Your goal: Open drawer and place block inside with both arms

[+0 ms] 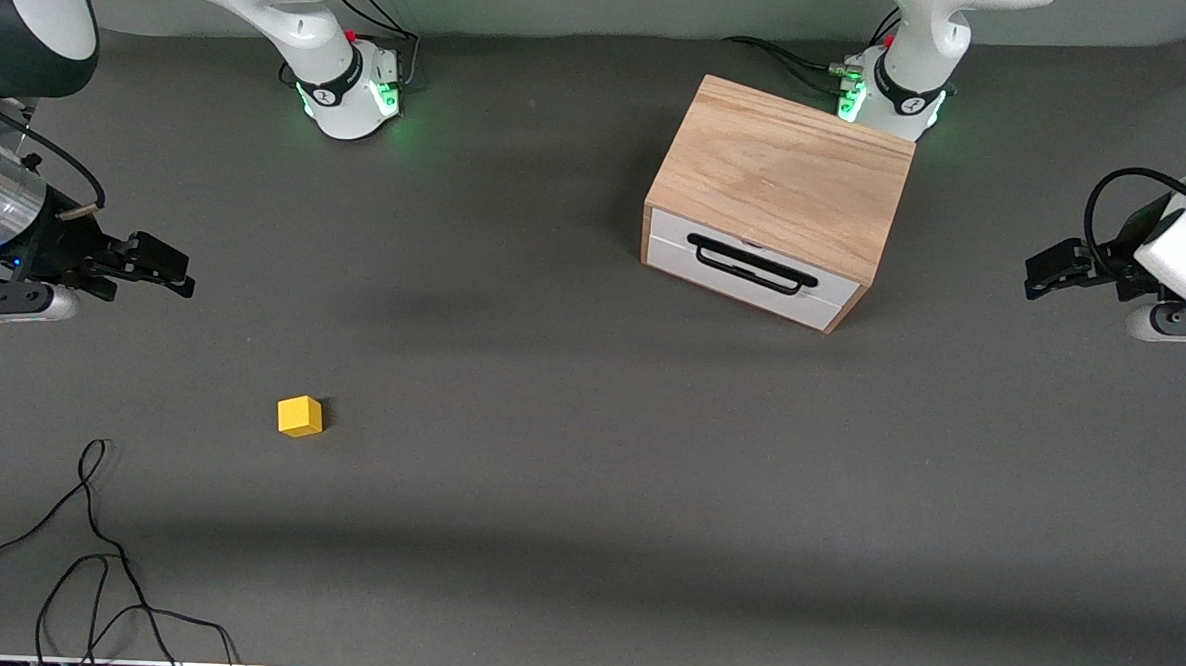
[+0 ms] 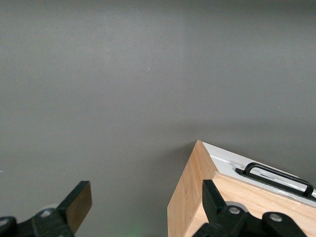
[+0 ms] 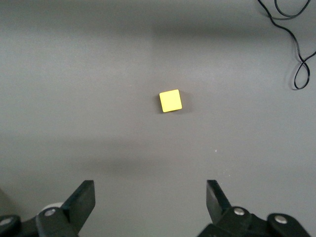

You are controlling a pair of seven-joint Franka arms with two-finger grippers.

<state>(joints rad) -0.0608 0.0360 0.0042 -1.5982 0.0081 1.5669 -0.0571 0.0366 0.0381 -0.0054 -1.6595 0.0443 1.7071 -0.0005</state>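
The drawer is shut; it has a white front and a black bar handle and is set in a light-wood box in front of the left arm's base. The yellow block lies on the grey table toward the right arm's end, nearer to the front camera than the box. My right gripper is open and empty, up in the air; its wrist view shows the block below. My left gripper is open and empty; its wrist view shows the box corner and the handle.
A loose black cable lies on the table near the front edge at the right arm's end, and also shows in the right wrist view. The green-lit bases stand at the back edge. Grey table spreads between block and box.
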